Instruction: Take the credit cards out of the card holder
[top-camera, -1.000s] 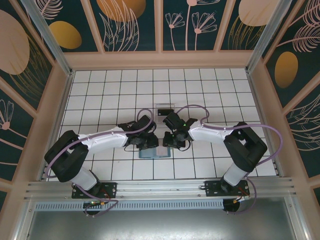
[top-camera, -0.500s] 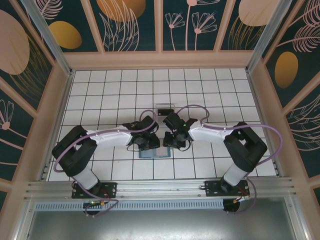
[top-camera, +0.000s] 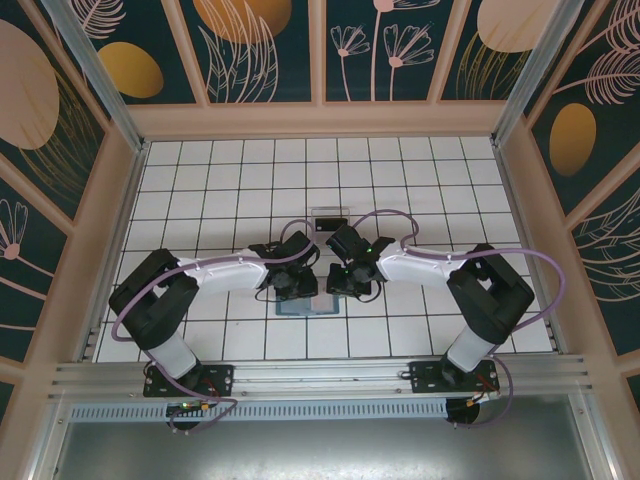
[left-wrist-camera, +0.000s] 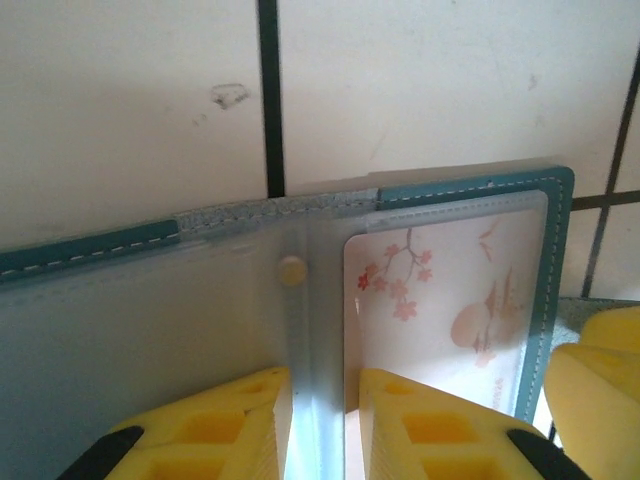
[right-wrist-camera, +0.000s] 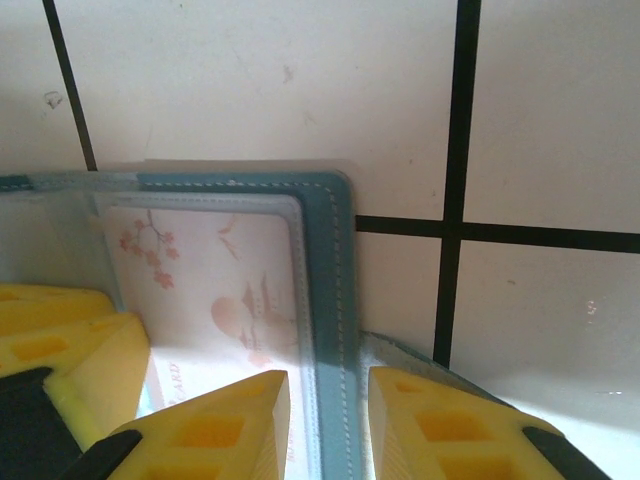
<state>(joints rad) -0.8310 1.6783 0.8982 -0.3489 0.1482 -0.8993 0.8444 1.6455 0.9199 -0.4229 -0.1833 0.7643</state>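
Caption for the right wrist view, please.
Right gripper astride open card holder at teal edge; blossom-printed card in clear pocket.

Teal card holder (left-wrist-camera: 470, 190) open flat, blossom-print card (left-wrist-camera: 440, 290) inside pocket

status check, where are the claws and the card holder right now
Left claw narrow, astride centre fold of card holder; right claw narrow, astride its right edge; grip unclear. Holder open, blossom-print card in its sleeve. Claws crowd that card.
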